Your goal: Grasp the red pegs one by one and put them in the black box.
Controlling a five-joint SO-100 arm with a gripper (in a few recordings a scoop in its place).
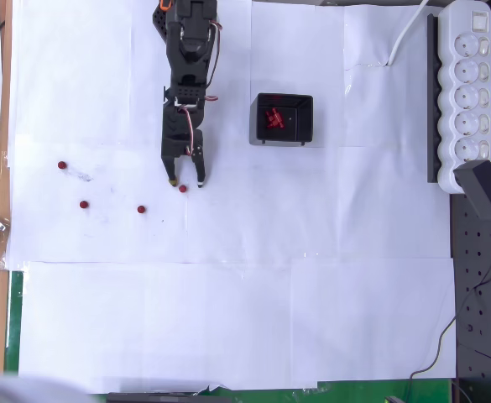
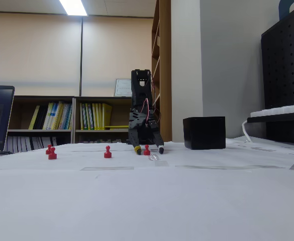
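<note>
Four small dark-red pegs (image 1: 142,209) stand on your white paper-covered surface (image 1: 228,319).
Your black two-finger tool (image 1: 186,182) is spread around one peg; the square black plastic box (image 1: 284,119) sits at its two o'clock.

One upright red peg (image 1: 182,189) stands between the gripper (image 1: 186,181) fingertips; the black box (image 1: 284,119) sits right, holding pegs.

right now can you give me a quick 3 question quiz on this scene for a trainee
1. How many small dark-red round-topped pegs stand loose on the white paper?
2. True or false: the small square black plastic box already holds red pegs.
3. The hand's open fingers straddle: A) a peg B) the box C) the white power strip

Key:
1. Four.
2. True; box, pegs inside.
3. A; hand.
</note>
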